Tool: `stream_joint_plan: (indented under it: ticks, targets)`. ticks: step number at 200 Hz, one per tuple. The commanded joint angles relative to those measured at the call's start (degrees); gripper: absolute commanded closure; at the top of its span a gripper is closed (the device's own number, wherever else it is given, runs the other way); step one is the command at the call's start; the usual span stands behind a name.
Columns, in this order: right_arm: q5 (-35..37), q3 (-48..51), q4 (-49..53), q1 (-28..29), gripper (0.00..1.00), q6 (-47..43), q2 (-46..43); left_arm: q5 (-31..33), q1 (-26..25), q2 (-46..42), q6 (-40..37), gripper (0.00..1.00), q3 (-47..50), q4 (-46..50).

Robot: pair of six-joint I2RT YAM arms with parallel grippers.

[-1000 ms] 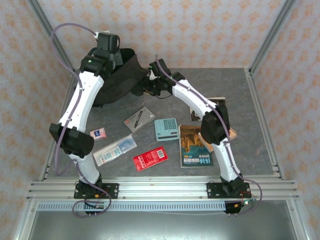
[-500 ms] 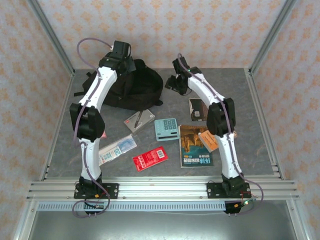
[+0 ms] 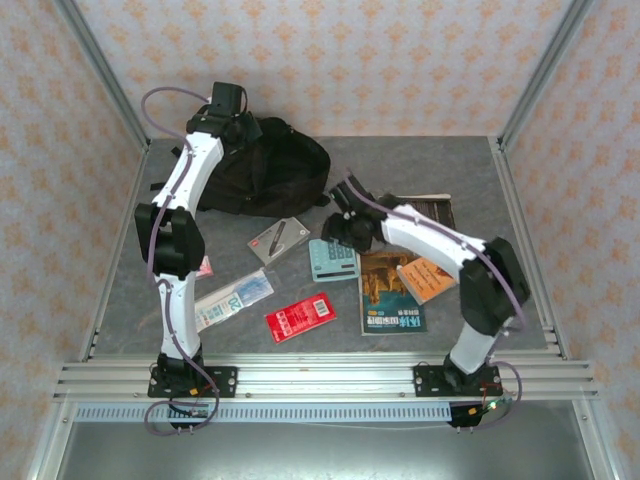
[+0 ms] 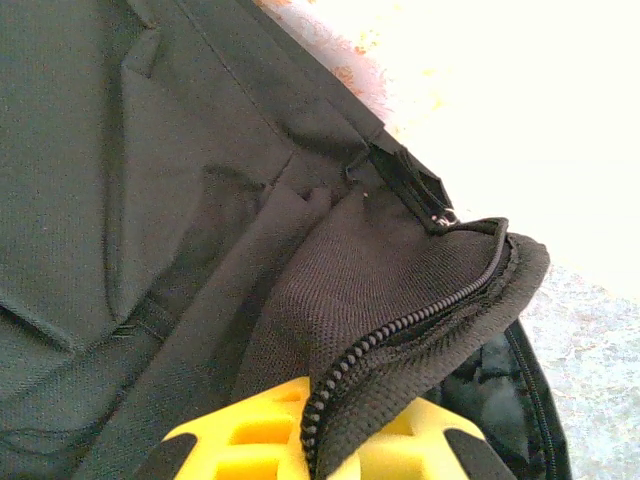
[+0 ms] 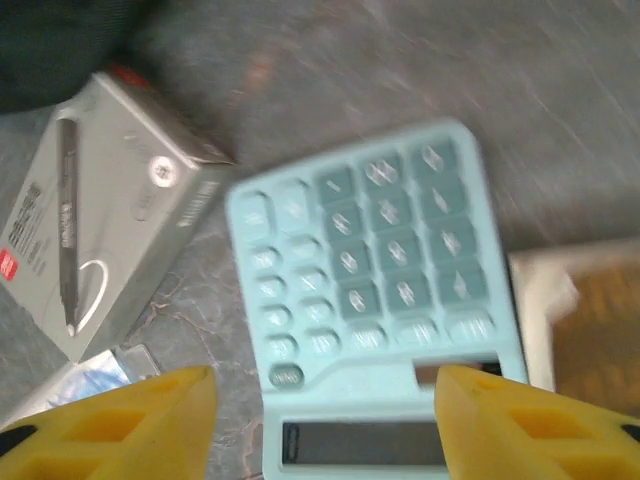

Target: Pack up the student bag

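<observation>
Location: we find the student bag [image 3: 272, 178] on the far left part of the bench [image 3: 480, 185], almost touching the closest of the loose items lying nearer the arm bases.

Orientation: in the top view the bag's long axis runs roughly across the bench, left to right, with a rounded end toward the middle. Its unzipped mouth is at the right end, toward the middle of the bench. We cannot tell which face is uppermost.

Left gripper [image 4: 320, 450]: the yellow fingers [image 4: 240, 440] are pressed together on the zippered lip of the bag, and the fabric flap runs down between them.

Right gripper [image 5: 322, 380]: its fingers stand spread above the pale blue calculator [image 5: 380, 290], which lies between them. We see no contact. A boxed pen [image 5: 110, 200] lies just beside the calculator.

Handling, in our judgement: the bag is soft, limp cloth. It will sag and fold, and the mouth will close unless the lip is held up. It should be light while empty. The zip edge is the sound place to take hold, since the teeth and seam give the fingers purchase. The broad panels would merely bunch and slip.
</observation>
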State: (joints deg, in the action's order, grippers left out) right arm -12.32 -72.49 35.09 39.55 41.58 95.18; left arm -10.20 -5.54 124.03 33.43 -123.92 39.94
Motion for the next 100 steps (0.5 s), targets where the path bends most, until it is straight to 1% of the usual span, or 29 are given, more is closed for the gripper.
stream_joint_plan:
  ticks: [1, 12, 19, 36, 55, 74, 100]
  targets:
    - [8.9, 8.4, -8.3, 3.5, 0.42, 25.2, -9.2, -0.8, 0.2, -1.7, 2.6, 1.00, 0.9, -1.4]
    - [9.6, 11.9, -11.8, 5.1, 0.42, 32.7, -11.3, -1.0, 0.2, -2.2, 2.7, 1.00, 2.4, -2.4]
    - [10.0, 13.2, -12.4, 6.0, 0.41, 37.4, -12.0, -1.3, 0.2, -2.5, 3.0, 1.00, 3.5, -3.4]
    - [13.2, 15.5, -13.7, 9.0, 0.37, 46.2, -12.1, -2.3, 0.3, -2.5, 4.4, 1.00, 4.4, -3.8]
    - [16.1, 16.5, -14.7, 11.6, 0.35, 52.7, -10.5, -3.3, 0.3, -2.7, 5.2, 1.00, 4.6, -3.3]
    - [19.3, 16.9, -16.3, 13.7, 0.34, 57.2, -8.5, -4.0, 0.4, -2.9, 4.8, 1.00, 4.8, -2.6]
    - [19.6, 17.3, -18.3, 15.3, 0.34, 60.7, -5.3, -6.4, 1.4, -3.6, 5.4, 1.00, 7.3, -4.2]
